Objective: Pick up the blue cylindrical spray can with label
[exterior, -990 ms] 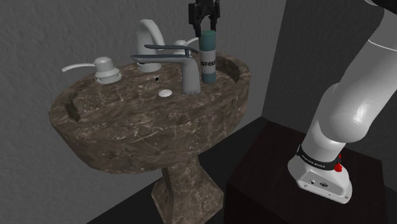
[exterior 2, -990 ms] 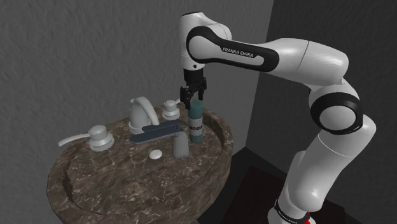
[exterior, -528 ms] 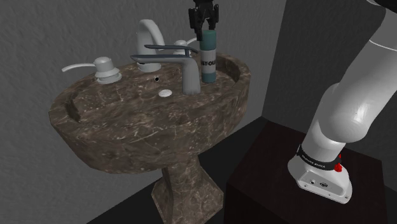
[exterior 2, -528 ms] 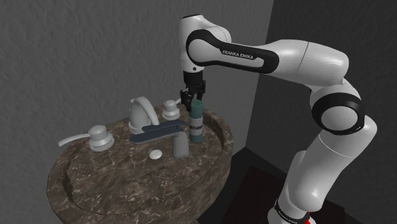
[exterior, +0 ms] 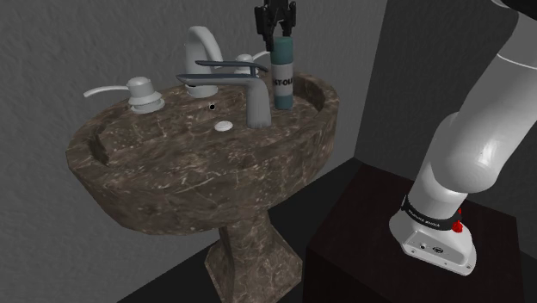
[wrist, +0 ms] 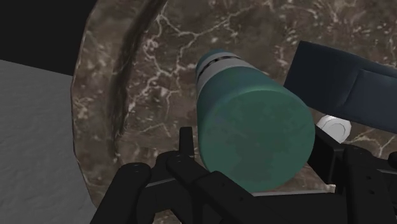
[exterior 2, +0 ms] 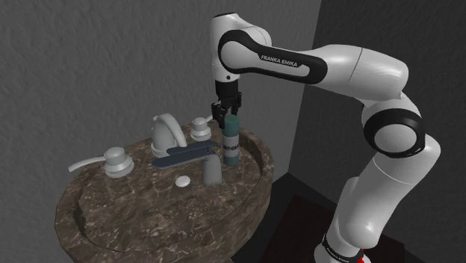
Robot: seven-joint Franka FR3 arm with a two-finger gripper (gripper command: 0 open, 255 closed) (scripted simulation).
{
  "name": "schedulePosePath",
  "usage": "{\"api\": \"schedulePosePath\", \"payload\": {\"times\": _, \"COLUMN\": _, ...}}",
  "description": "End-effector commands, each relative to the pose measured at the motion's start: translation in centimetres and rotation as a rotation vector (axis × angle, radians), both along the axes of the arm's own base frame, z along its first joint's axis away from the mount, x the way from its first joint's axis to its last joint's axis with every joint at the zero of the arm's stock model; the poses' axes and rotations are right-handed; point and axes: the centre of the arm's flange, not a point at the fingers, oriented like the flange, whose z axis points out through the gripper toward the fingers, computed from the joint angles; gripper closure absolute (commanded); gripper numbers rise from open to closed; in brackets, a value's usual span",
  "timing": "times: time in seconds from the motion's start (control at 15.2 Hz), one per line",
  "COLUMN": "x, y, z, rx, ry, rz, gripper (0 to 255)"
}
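The spray can (exterior: 282, 76), rendered teal with a pale label band carrying dark lettering, is seen upright at the back rim of a dark marbled pedestal sink (exterior: 172, 176), toward the shoulder view's right. Its top is enclosed by the pincer (exterior: 277, 36), which comes straight down from above. In the wrist view the can (wrist: 254, 137) is pressed between the two black fingers (wrist: 186, 153), one against each side just below the flat top, so the pincer (wrist: 257, 156) is closed to the can's width and the can is gripped. Whether the can's base touches the sink rim cannot be told.

Just beside the can, on the second exterior view's left, a grey tap with a dark blue-grey lever (exterior 2: 183, 155) is found; the can (exterior 2: 231, 142) is partly overlapped by the tap's body in the shoulder view. A taller curved spout (exterior: 202, 47) and a pale soap dispenser (exterior: 142, 93) are set farther along the rim. A small white plug (exterior: 224, 126) is seen in the basin. The white arm (exterior 2: 336, 71) is arched over from the dark stand (exterior: 370, 250).
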Motion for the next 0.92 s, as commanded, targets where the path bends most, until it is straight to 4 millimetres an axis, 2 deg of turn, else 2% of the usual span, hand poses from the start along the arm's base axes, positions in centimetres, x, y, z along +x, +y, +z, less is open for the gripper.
{"api": "schedulePosePath", "payload": {"times": 0.0, "x": 0.0, "y": 0.0, "z": 1.0, "rx": 0.000, "ry": 0.000, "rz": 0.000, "gripper": 255}}
{"api": "schedulePosePath", "payload": {"times": 0.73, "x": 0.0, "y": 0.0, "z": 6.8, "rx": 0.000, "ry": 0.000, "rz": 0.000, "gripper": 255}}
{"api": "schedulePosePath", "payload": {"times": 0.86, "x": 0.0, "y": 0.0, "z": 6.9, "rx": 0.000, "ry": 0.000, "rz": 0.000, "gripper": 255}}
